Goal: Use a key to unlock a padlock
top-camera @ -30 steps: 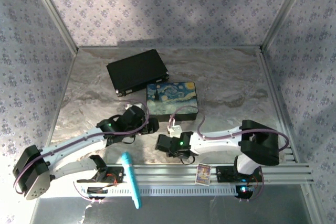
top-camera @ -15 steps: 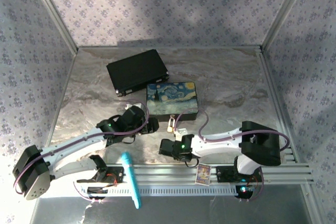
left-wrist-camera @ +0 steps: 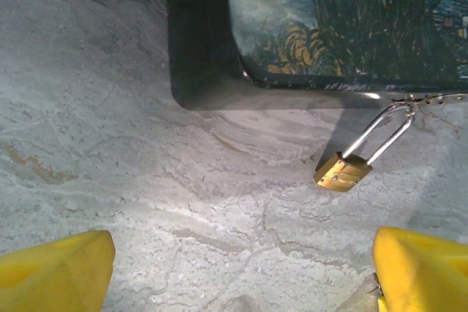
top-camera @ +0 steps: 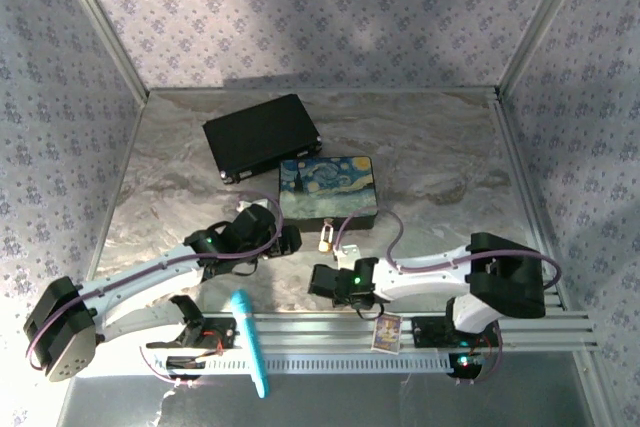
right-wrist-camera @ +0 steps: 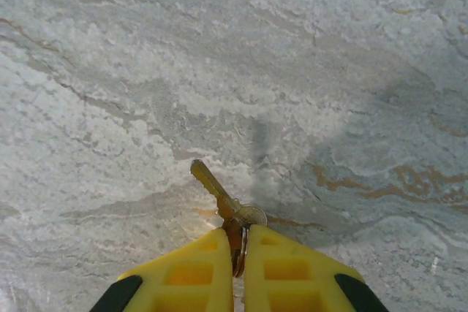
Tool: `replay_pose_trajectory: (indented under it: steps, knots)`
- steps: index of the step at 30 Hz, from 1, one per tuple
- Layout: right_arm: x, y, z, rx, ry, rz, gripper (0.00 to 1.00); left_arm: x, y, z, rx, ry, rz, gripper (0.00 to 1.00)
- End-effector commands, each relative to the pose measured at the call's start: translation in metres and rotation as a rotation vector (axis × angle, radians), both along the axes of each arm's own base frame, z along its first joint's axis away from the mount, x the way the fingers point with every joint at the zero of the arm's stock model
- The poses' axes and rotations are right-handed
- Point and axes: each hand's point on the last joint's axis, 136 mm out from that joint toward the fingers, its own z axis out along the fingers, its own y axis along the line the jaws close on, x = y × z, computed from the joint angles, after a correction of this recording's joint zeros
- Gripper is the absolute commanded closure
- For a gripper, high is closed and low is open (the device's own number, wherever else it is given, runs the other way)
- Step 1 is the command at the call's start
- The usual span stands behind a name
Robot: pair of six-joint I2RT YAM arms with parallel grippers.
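Observation:
The tiny brass padlock lies on the marbled table beside the painted box, its silver shackle hooked through the box's clasp. In the top view the padlock sits just off the box's near edge. My left gripper is open, its yellow fingertips wide apart and short of the padlock. My left gripper is just left of the lock. My right gripper is shut on the head of a brass key, blade pointing away over bare table. That right gripper is nearer than the padlock.
A black case lies behind the painted box. A turquoise pen and a small card rest on the rail at the near edge. Patterned walls close in the table's sides and back.
My right arm has drawn back slightly toward the near edge and to the right, and its gripper has closed on the key. The left arm has barely moved.

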Motion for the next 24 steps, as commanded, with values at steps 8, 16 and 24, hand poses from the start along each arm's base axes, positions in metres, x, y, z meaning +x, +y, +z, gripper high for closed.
replay_pose_trajectory:
  steps: [8, 16, 24]
  knots:
    - [0.003, 0.006, -0.007, 0.176, -0.006, 0.114, 0.98, 0.011, -0.024, 0.013, -0.207, -0.03, 0.057, 0.16]
    - [0.024, 0.001, 0.026, 0.398, -0.103, 0.235, 1.0, 0.017, -0.04, 0.03, -0.47, -0.063, 0.151, 0.3]
    - [0.033, 0.01, 0.062, 0.472, -0.145, 0.339, 1.0, 0.008, -0.077, 0.025, -0.477, -0.012, 0.063, 0.32]
